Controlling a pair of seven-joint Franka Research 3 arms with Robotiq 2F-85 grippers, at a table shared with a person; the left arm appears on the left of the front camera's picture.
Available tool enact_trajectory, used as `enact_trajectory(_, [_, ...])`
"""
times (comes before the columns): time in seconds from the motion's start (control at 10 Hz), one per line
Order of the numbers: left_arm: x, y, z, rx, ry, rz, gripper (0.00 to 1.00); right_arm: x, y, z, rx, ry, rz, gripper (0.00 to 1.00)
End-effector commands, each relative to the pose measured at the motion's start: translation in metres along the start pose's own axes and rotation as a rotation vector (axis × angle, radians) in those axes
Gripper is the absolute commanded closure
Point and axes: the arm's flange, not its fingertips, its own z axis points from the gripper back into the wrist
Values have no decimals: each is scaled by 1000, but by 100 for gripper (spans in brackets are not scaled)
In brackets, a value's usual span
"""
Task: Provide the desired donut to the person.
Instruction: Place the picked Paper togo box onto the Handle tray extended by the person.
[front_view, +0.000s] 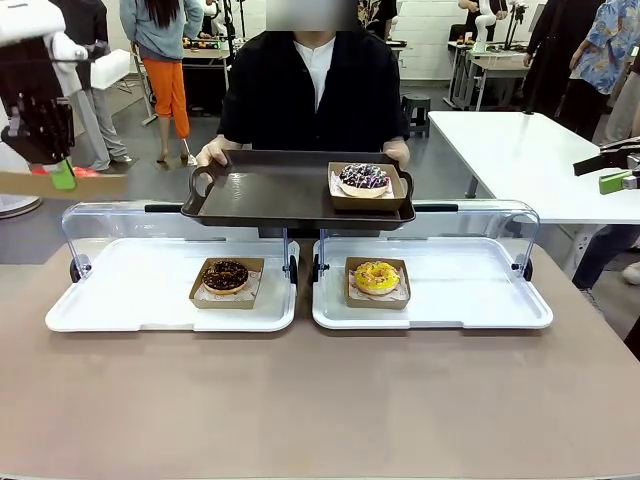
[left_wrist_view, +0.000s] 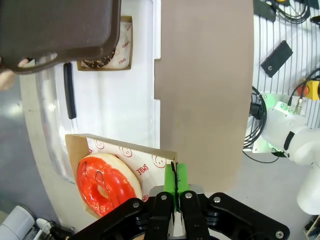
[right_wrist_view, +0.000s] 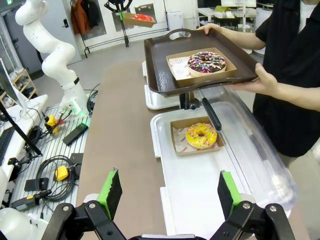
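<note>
- Left gripper (left_wrist_view: 175, 186): jaws fully closed, green pads pinching the edge of a brown cardboard tray (left_wrist_view: 122, 152) that carries a red-glazed donut (left_wrist_view: 106, 182). In the front view the left gripper (front_view: 62, 176) hangs high at the table's left edge with that tray (front_view: 60, 184) edge-on under it.
- Right gripper (right_wrist_view: 169, 191): jaws wide apart, nothing between the pads, touching nothing; it hangs above the table's near right part. Front view shows its green pad (front_view: 617, 181) at the right edge.
- Person (front_view: 313, 90) stands at the far side, both hands on a dark serving tray (front_view: 270, 190) held over the back of the display trays.
- On the serving tray, right side: sprinkled chocolate donut (front_view: 364, 178) in its own cardboard tray.
- Left white display tray (front_view: 120, 300): chocolate donut (front_view: 226, 275) in a cardboard tray.
- Right white display tray (front_view: 470, 295): yellow donut (front_view: 377, 277) in a cardboard tray.
- Clear lids behind both display trays stand open.
- Writing: the paper liner under the red donut has red print, smiley marks and a short word, roughly "SMILE", not fully legible. Liners under the other donuts carry similar print, too small to read.
</note>
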Motion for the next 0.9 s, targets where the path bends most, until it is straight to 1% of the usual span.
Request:
enact_trajectory(0.0, [38,-11,39,38,19,18,99,1,1,0,-2,-2,1,0])
enact_trajectory(0.2, [80,-7,70,84,57,-16,99,1,1,0,-2,-2,1,0])
enact_trajectory(0.4, [132,10,87,91,91,-52,99,1,1,0,-2,-2,1,0])
enact_trajectory(0.6, [178,29,81,59,79,-82,99,1,1,0,-2,-2,1,0])
enact_trajectory(0.7, [193,41,76,62,65,-120,99,1,1,0,-2,-2,1,0])
enact_trajectory(0.8, [207,50,69,70,57,-121,99,1,1,0,-2,-2,1,0])
